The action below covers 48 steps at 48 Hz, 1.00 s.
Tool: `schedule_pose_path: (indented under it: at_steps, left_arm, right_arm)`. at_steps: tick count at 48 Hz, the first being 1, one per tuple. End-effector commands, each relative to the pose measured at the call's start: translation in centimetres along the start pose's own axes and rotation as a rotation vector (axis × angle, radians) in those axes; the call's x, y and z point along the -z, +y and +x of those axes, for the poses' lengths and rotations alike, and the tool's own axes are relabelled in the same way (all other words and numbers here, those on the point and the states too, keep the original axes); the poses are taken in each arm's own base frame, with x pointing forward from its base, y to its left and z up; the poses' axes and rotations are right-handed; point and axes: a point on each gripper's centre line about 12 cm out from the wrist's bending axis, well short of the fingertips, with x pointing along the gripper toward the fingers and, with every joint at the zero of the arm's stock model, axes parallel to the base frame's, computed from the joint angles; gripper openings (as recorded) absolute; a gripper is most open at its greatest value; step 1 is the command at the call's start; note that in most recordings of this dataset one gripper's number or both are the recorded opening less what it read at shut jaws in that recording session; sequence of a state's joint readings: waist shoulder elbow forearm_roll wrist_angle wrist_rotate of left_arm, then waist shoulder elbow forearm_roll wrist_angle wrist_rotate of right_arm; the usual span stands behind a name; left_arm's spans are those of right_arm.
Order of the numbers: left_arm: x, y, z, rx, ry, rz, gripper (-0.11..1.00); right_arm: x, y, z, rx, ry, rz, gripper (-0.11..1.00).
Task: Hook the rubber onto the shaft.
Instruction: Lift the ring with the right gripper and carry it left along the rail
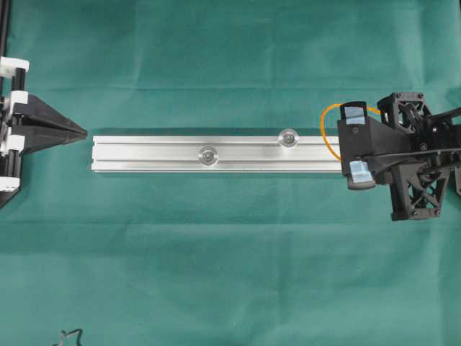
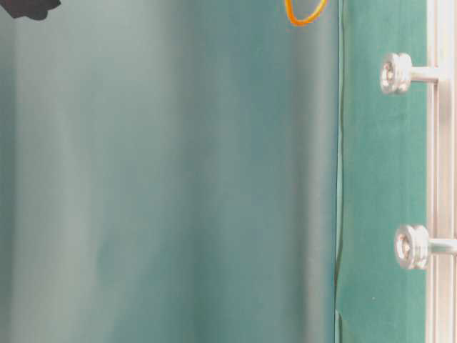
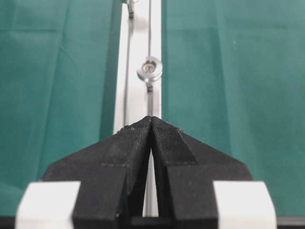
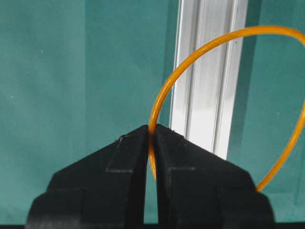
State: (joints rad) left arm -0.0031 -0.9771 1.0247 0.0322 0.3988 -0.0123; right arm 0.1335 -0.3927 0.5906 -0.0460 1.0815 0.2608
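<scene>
The thin orange rubber band hangs as a loop at the right end of the aluminium rail. My right gripper is shut on it. In the right wrist view the jaws pinch the band, and the loop arcs up over the rail. Two silver shafts stand on the rail, one near the middle and one further right. The band is apart from both. My left gripper is shut and empty just off the rail's left end, pointing along it towards a shaft.
The rail lies on a green cloth. The table-level view shows the two shafts side-on, with the bottom of the band at the top edge. A small dark object lies at the bottom left.
</scene>
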Motion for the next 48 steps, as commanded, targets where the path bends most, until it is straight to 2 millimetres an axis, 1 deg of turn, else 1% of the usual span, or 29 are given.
schedule_pose_path:
  at_steps: [1, 7, 14, 39, 48]
  left_arm:
    - [-1.2, 0.0, -0.2, 0.0, -0.029, 0.002, 0.0]
    - [-1.2, 0.0, -0.2, 0.0, -0.029, 0.003, 0.0]
    - [-1.2, 0.0, -0.2, 0.0, -0.029, 0.003, 0.0]
    - [-1.2, 0.0, -0.2, 0.0, -0.031, 0.003, 0.0]
    - [-1.2, 0.0, -0.2, 0.0, -0.031, 0.002, 0.0]
  right_arm:
    - [-0.7, 0.2, -1.1, -0.007, -0.038, -0.001, 0.07]
    - [-1.1, 0.3, -0.8, -0.006, -0.033, -0.002, 0.07]
    - [-2.1, 0.5, -0.6, -0.006, -0.046, -0.004, 0.07]
    - [-8.1, 1.1, 0.8, 0.025, -0.088, -0.011, 0.07]
    - [-9.7, 1.2, 1.1, 0.026, -0.097, -0.008, 0.07]
